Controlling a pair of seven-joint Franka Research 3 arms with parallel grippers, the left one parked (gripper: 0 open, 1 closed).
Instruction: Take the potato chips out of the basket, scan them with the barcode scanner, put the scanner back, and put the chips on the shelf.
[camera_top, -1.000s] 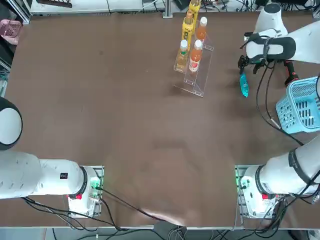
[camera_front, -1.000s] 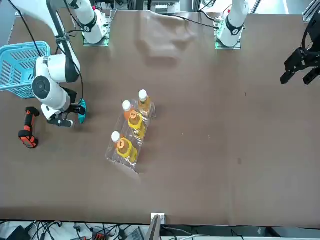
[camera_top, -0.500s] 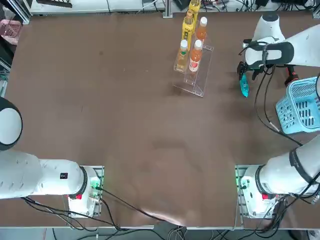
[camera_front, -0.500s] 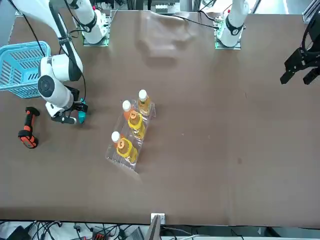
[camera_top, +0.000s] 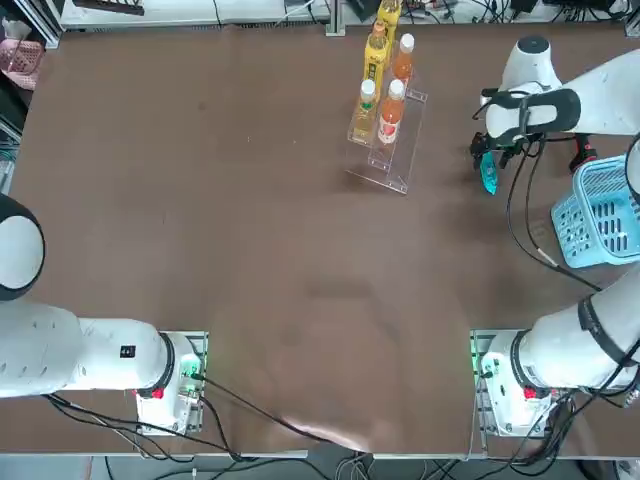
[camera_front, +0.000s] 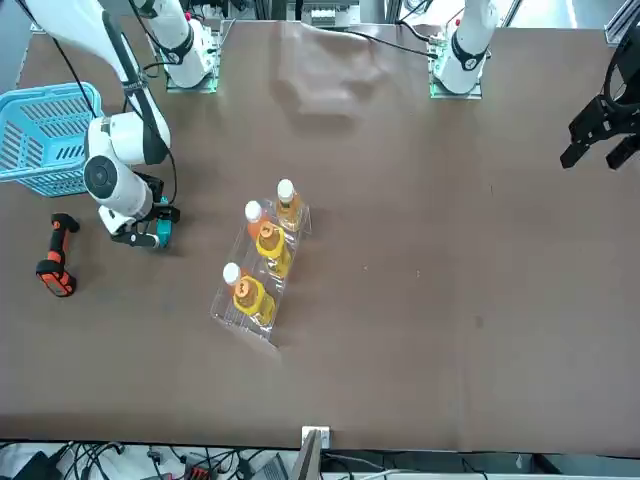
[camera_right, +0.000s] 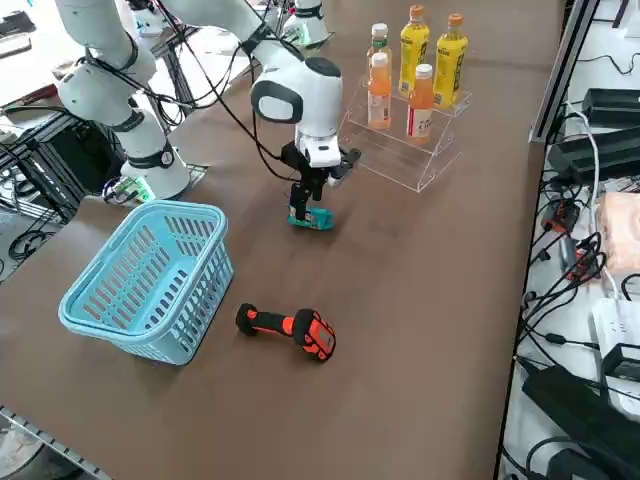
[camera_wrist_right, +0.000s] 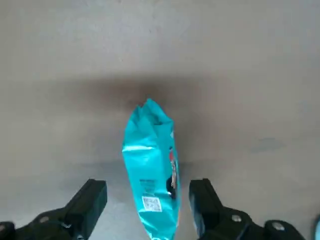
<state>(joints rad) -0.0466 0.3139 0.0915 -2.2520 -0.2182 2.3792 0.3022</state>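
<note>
The potato chips (camera_wrist_right: 151, 160), a narrow teal packet, lie flat on the brown table between the basket and the shelf, also seen in the top view (camera_top: 488, 177) and the side view (camera_right: 312, 219). My right gripper (camera_wrist_right: 147, 190) hangs right over them, open, one finger on each side of the packet's end and not touching it (camera_top: 489, 152) (camera_right: 310, 197) (camera_front: 152, 228). The barcode scanner (camera_right: 288, 329) lies on the table by the light blue basket (camera_right: 205, 268). The clear shelf (camera_right: 400, 160) holds orange and yellow bottles.
The basket (camera_top: 608, 180) stands at the table's right edge with the scanner (camera_top: 580, 150) just beyond it. The shelf (camera_top: 388, 165) stands left of the chips. Cables run along the table's far side.
My right gripper has come down a little and stands straight over the packet, still open. The chips, scanner and basket have stayed where they were.
</note>
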